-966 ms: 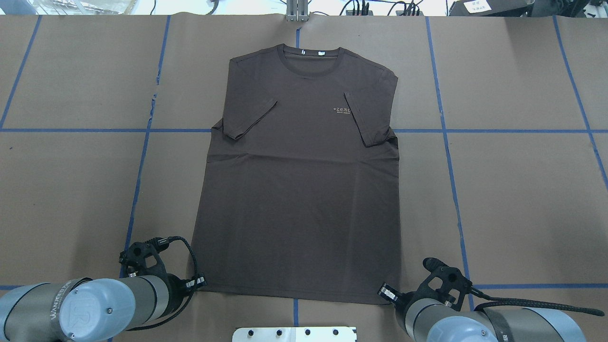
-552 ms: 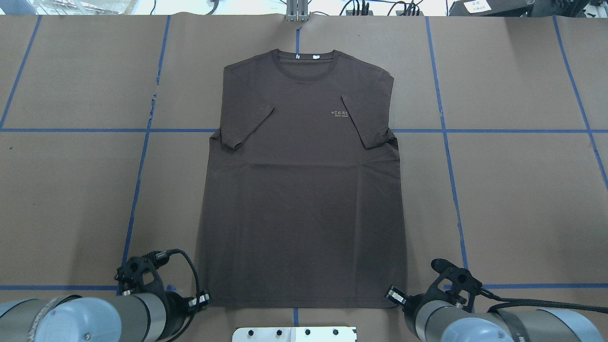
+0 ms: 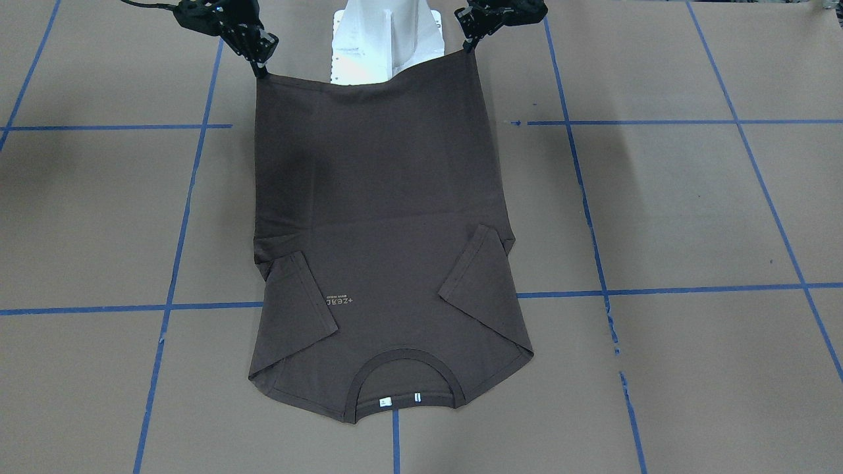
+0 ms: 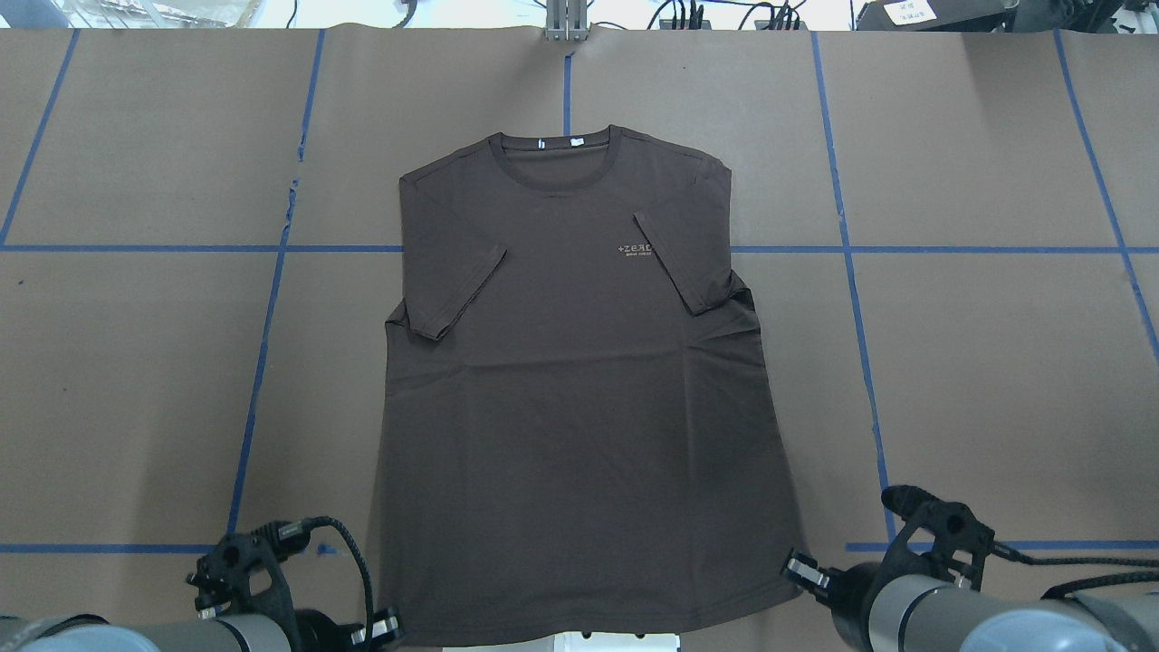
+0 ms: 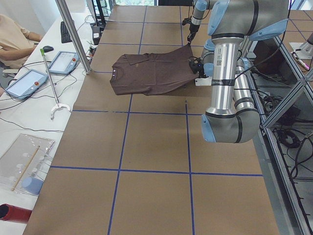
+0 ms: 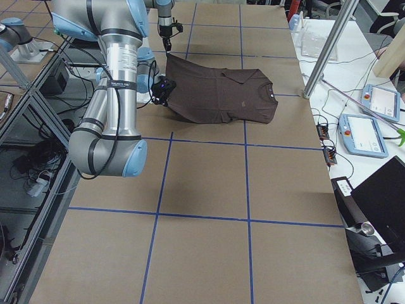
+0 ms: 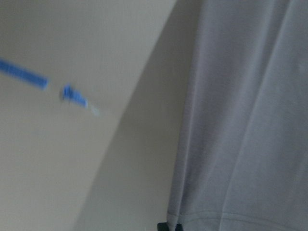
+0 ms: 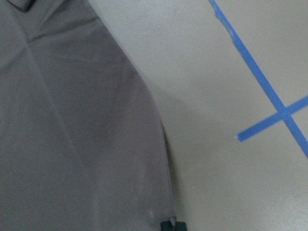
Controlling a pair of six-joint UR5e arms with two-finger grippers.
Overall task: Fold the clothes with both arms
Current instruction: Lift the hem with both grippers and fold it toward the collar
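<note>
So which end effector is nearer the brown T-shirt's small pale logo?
Right end effector, at the hem corner on the logo's side; left end effector, at the opposite corner.

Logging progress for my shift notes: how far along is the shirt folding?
Done: on the T-shirt, both sleeves lie folded inward. In hand: the left gripper and right gripper each pinch a corner of the hem, raised off the table. Left: body unfolded, hem not yet brought to the collar.

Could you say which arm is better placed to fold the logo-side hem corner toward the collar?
Right: the right gripper grips that T-shirt corner; the left gripper holds the other.
</note>
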